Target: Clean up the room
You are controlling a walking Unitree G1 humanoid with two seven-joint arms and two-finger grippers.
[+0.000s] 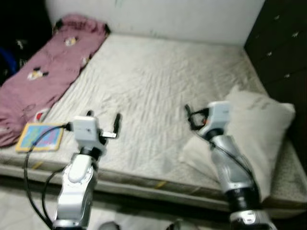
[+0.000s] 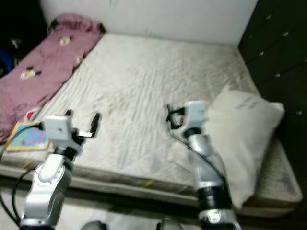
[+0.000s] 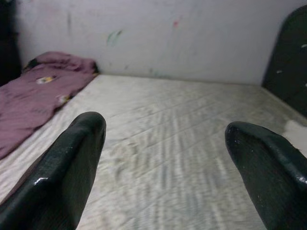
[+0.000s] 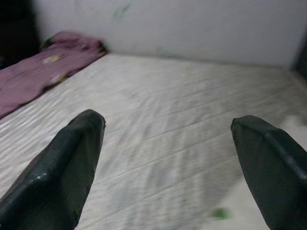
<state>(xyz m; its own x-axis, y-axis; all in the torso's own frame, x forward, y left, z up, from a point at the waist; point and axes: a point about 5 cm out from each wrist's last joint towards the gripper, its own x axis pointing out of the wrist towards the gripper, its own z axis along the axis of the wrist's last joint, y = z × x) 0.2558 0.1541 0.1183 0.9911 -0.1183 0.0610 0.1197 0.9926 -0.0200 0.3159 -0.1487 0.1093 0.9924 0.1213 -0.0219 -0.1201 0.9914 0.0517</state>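
Both the left gripper (image 1: 103, 125) and right gripper (image 1: 189, 116) hung wide apart and empty over the mattress (image 1: 158, 81), so tidying well probably meant reaching for the pillow (image 1: 256, 129) on the mattress's right edge, or the book (image 1: 41, 136) at its near-left corner.

A bare quilted mattress (image 1: 158, 91) fills the room; a white wall (image 1: 158, 19) stands behind it. A dark headboard rises at right.

Quilted matt cloth mattress (image 1: 158, 91); soft pink blanket (image 1: 43, 72); glossy black fingers (image 3: 62, 172).
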